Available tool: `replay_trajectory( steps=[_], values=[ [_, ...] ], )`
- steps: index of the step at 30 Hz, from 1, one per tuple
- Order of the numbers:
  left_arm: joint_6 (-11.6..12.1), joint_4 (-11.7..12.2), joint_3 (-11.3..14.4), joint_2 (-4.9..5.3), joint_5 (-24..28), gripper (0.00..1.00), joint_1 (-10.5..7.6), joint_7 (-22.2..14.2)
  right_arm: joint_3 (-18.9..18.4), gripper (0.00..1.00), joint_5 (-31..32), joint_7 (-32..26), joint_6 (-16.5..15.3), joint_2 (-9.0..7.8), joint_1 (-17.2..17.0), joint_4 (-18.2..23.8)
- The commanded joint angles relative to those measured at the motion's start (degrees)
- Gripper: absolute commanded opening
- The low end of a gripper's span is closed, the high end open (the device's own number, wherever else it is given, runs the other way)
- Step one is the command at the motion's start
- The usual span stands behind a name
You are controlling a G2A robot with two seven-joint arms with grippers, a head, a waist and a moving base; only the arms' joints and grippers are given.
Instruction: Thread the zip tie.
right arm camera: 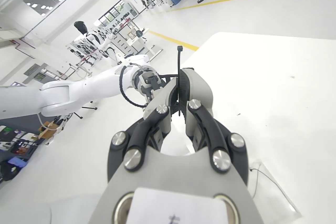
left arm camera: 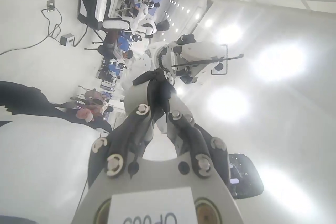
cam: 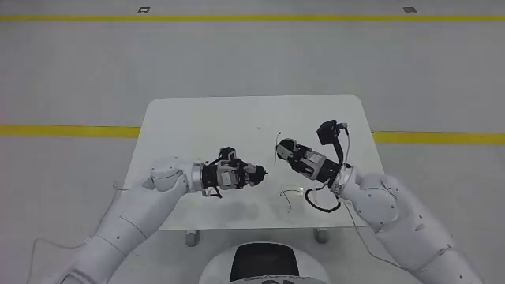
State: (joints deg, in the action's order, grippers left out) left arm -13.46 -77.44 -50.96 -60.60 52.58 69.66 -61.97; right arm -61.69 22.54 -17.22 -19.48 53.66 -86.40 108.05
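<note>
Right wrist view is showing the right gripper clamping its fingers on the black zip tie at about mid-length. The head end is sticking out beyond the fingertips and the plain end is trailing back between the jaws. In the top view the tie is being held over the table, at about 2 o'clock from the left gripper, near it but apart. The left gripper's fingers are lying together; whether they are pinching anything I cannot tell. The tie is looking light, thin and slick, stiff along its length yet ready to bow sideways. Judging by that, the best hold for threading is lying close behind the tail tip, so the tip is not wandering. The other hold is belonging just under the head, to steady the slot.
</note>
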Motion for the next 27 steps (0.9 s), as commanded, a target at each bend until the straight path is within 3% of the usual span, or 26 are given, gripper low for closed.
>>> replay_trajectory(
  steps=[1,4,10,12,16,27],
  values=[
    [0.0,0.0,0.2,-0.02,0.0,0.00,-0.08,0.2,1.0,0.00,0.7,1.3,0.0,-0.72,0.3,-0.2],
    [0.9,0.0,0.2,-0.02,-0.6,0.00,-0.32,0.7,2.6,0.00,1.1,3.5,0.0,-1.94,0.7,-0.2],
    [0.9,0.0,0.2,-0.02,-0.6,0.00,-0.32,0.7,2.6,0.00,1.1,3.5,0.0,-1.94,0.7,-0.2],
    [0.9,-0.6,0.4,-0.07,-0.8,0.00,0.00,2.4,2.7,0.00,1.3,3.9,0.0,-1.84,0.6,-0.1],
    [-0.4,-0.7,0.5,-0.06,0.2,0.00,0.07,2.7,3.4,0.00,2.6,4.3,0.0,-1.62,0.6,0.3],
    [-0.8,-0.4,0.6,0.07,0.6,0.00,-0.02,2.5,4.1,0.00,4.0,4.7,0.0,-1.81,0.9,0.1]
  ],
)
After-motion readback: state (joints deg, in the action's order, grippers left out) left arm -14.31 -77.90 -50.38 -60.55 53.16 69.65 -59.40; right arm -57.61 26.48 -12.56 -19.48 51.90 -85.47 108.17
